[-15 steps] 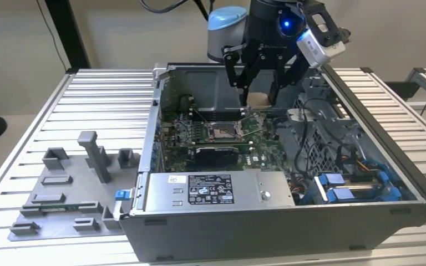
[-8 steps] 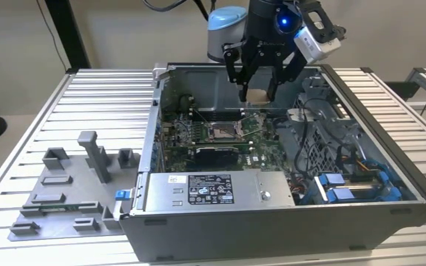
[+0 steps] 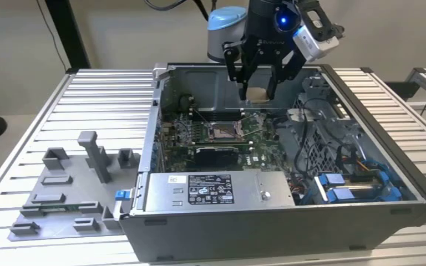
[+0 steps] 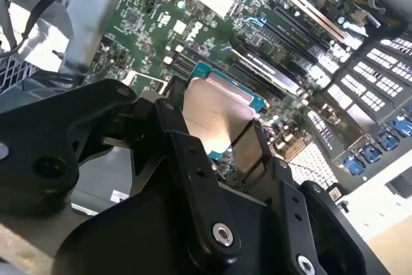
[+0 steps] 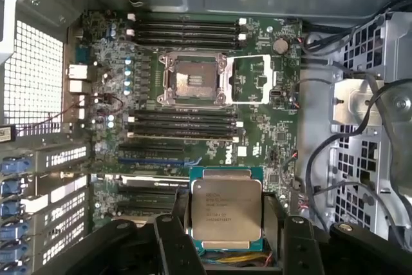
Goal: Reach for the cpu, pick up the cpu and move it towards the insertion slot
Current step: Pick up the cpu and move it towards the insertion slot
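Note:
My gripper (image 3: 258,88) hangs over the back part of the open computer case, shut on the cpu (image 3: 258,95), which shows as a small tan square between the black fingers. In the first wrist view the cpu (image 5: 225,209) is a silver square with a teal rim, clamped on two opposite sides by my gripper (image 5: 225,227). Its metal top (image 4: 215,115) also shows in the second wrist view, held in the gripper (image 4: 219,134). The insertion slot (image 5: 191,86) is a metal-framed socket on the green board, with its lid swung open beside it. It lies below and apart from the cpu (image 3: 223,131).
The case walls (image 3: 153,127) surround the board. A silver power supply (image 3: 217,190) sits at the front, with cables and blue drive bays (image 3: 346,188) on the exterior view's right. A grey fixture (image 3: 72,194) stands on the slatted table at the left.

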`<state>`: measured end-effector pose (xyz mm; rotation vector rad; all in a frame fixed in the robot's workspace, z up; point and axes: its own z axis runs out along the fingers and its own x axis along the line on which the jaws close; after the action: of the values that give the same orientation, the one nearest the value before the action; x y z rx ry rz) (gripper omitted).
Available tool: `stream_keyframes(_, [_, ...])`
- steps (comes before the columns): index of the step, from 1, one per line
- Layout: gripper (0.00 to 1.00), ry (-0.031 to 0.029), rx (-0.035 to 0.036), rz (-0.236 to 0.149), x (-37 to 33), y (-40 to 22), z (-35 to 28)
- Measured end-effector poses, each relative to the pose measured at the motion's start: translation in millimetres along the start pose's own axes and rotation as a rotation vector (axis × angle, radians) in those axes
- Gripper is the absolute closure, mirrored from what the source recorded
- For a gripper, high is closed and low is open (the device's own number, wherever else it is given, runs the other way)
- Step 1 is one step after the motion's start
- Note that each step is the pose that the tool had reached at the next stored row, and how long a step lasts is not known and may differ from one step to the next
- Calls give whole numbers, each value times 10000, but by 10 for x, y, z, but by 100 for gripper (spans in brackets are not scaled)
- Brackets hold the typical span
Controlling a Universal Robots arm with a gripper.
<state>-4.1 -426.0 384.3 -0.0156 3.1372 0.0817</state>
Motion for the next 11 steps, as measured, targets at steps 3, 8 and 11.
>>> stream_keyframes(3, [100, 0, 0, 1, -6, 30, 6])
stream_keyframes(8, [100, 0, 0, 6, -15, 87, 16])
stream_keyframes(11, [100, 0, 0, 7, -24, 159, 29])
